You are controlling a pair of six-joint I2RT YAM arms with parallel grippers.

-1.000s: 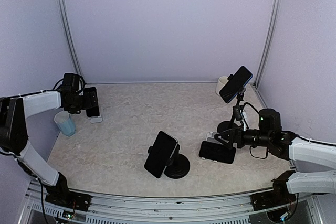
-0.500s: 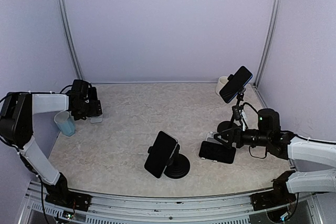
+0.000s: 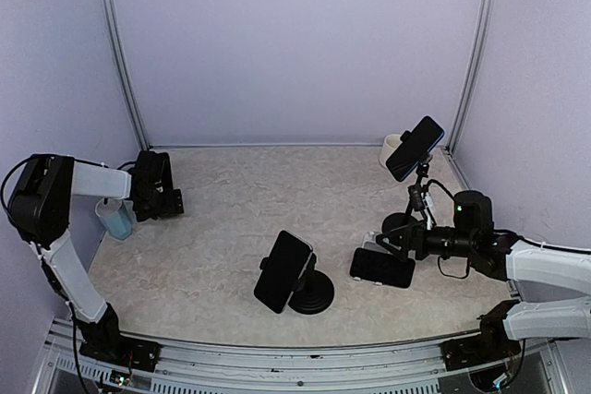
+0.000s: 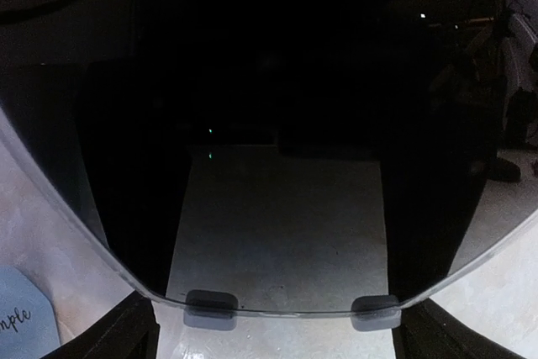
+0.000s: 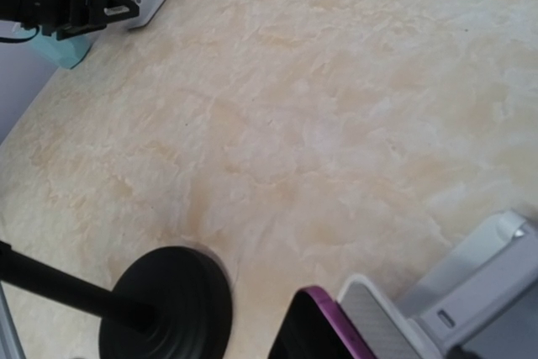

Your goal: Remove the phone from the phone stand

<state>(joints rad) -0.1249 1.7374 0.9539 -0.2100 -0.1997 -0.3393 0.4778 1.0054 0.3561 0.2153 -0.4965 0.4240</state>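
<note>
We reach the phone
Left end effector [image 3: 162, 193] has arrived at the black glass phone [image 4: 277, 124], jaws apart; grasping comes next.

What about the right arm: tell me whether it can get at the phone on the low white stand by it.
Probably yes. The right claw hangs just above the phone on its white stand, with nothing between them. The tripod stands close behind, so room may be tight.
</note>
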